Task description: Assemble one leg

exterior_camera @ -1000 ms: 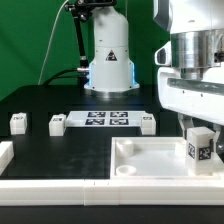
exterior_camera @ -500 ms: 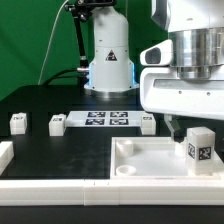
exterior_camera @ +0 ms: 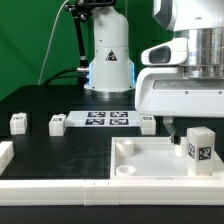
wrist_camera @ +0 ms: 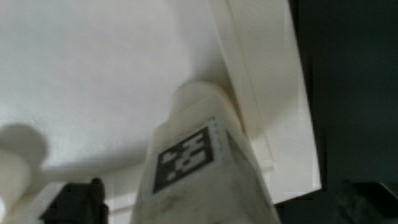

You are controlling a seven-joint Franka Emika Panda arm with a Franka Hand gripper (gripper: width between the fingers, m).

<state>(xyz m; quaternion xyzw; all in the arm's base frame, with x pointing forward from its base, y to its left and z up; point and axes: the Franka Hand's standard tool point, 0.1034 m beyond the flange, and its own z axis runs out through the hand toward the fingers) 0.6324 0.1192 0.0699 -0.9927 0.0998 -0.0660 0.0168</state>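
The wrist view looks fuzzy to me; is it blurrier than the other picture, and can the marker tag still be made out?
Yes: the wrist view is soft and close-up, the leg smeared, its tag only dark blotches. The exterior view is sharper; the leg shows a crisp tag under even light, with the green backdrop plain.

White leg (exterior_camera: 200, 147), black-and-white tag
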